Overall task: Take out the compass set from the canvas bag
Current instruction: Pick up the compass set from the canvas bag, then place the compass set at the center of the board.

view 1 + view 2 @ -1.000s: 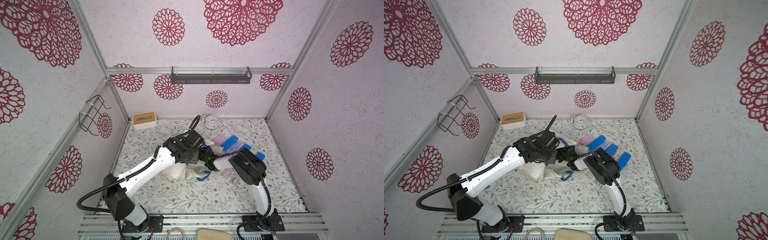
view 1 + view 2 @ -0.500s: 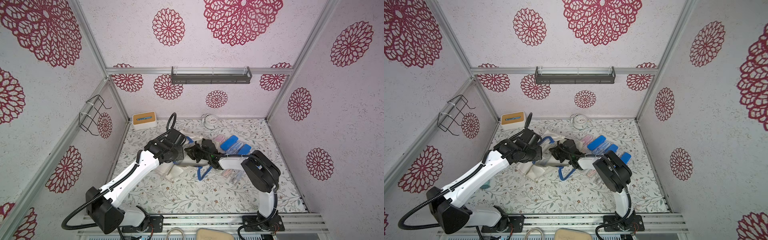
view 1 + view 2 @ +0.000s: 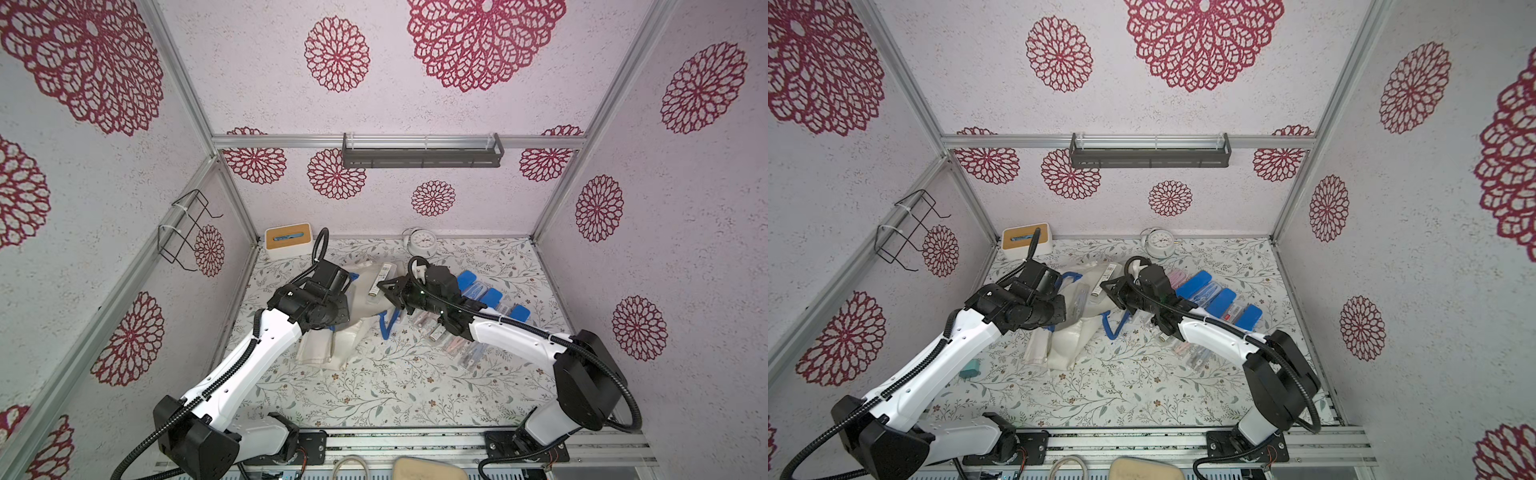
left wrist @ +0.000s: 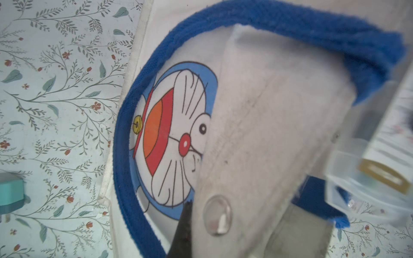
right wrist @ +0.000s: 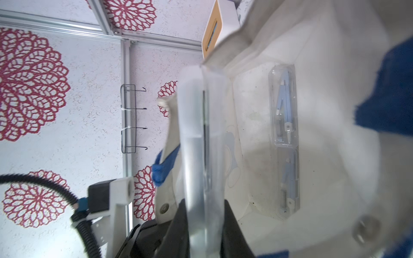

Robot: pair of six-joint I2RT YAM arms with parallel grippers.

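Clear-plastic compass set (image 5: 201,145) pinched in my right gripper (image 5: 203,214), jaws narrow, at canvas bag (image 3: 328,349) mouth; left gripper (image 4: 241,241) clamped tight on bag rim; second set (image 5: 285,138) lies inside

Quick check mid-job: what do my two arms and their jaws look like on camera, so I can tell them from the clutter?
The left arm and right arm match: smooth white link shells between bulky black joint housings, with black wrists and black jaws. A black ribbed hose runs along each; white ties strap it to the right arm. No lettering is legible.
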